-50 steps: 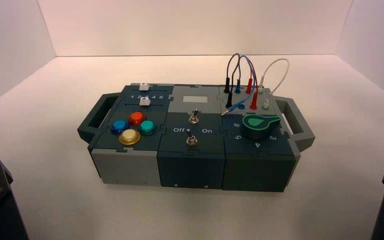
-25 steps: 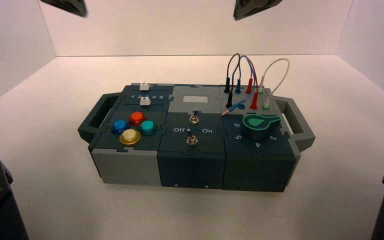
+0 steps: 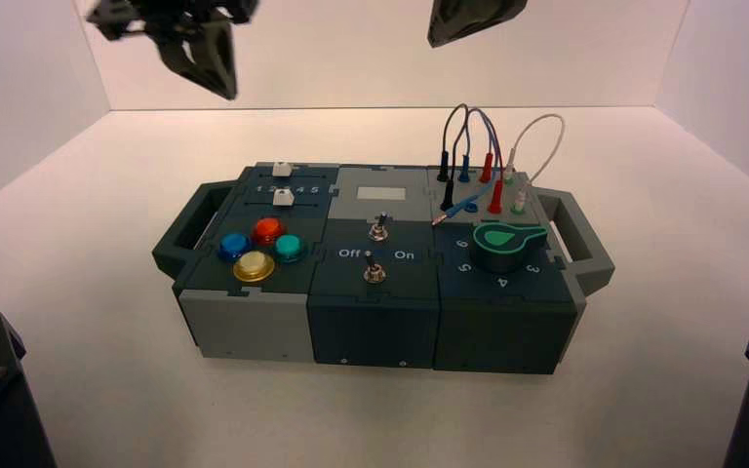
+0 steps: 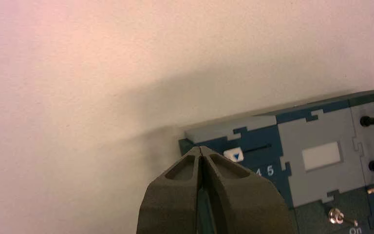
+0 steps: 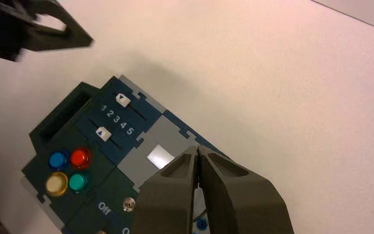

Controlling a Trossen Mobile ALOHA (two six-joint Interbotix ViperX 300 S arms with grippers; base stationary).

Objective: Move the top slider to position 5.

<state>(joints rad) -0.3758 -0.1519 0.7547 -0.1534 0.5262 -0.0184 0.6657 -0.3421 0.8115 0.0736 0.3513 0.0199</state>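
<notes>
The top slider (image 3: 280,169) is set at the box's (image 3: 254,327) far left corner, its twin slider (image 3: 282,198) nearer at 6 o'clock, the digit row (image 3: 293,188) between them, position 5 (image 3: 314,189) at 3 o'clock.

white tabletop (image 3: 107,322) under a teal-and-grey box (image 3: 375,317), flat on the surface

The dark teal and grey panelled box (image 3: 375,292) stands on a plain white surface (image 3: 644,409). Its small white cube-shaped top slider (image 5: 122,100) bears a blue triangle mark. The printed digit 5 (image 5: 130,130) is white on teal. The box's four round buttons are blue (image 5: 57,159), red (image 5: 80,157), yellow (image 5: 56,183) and green (image 5: 78,181).
</notes>
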